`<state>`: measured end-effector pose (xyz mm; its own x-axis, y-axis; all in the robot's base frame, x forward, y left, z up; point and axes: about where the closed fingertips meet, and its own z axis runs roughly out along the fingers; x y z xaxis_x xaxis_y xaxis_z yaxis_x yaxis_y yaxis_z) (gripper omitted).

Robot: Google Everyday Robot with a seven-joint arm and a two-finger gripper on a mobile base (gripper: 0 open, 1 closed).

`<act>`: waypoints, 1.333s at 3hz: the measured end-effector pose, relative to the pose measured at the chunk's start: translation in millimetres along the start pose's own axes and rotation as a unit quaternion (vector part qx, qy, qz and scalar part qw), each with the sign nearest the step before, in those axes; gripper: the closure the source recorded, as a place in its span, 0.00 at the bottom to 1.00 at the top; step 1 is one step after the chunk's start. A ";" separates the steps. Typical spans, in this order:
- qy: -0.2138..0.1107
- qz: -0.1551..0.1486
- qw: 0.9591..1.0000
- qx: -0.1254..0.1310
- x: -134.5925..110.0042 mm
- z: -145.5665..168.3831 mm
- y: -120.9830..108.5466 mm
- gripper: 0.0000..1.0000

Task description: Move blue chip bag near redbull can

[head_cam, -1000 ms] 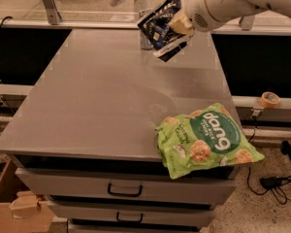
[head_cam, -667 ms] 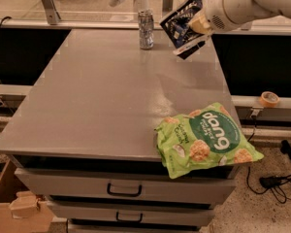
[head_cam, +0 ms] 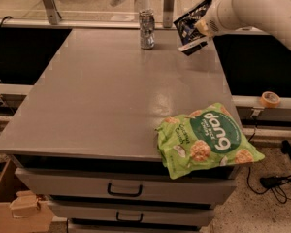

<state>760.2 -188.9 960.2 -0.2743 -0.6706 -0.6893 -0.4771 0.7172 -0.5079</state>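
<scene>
The blue chip bag is a dark navy crinkly bag with white lettering, held tilted in the air over the far right part of the grey table. My gripper is shut on its right side, at the end of the white arm coming in from the upper right. The redbull can is a slim silver can standing upright near the table's far edge, to the left of the bag and apart from it.
A bright green "dang" snack bag lies at the table's front right corner, overhanging the edge. Drawers sit under the table front. A cardboard box is on the floor at the lower left. A tape roll rests on a ledge at the right.
My arm has carried the blue bag to the right, off the front of the can, which now shows fully. The green bag has not moved.
</scene>
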 end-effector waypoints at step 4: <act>0.007 0.068 0.996 -0.061 -1.0 96.8 59.8 0.82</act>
<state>812.7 -127.1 880.4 -0.3553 -0.5713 -0.7398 -0.5315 0.7746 -0.3429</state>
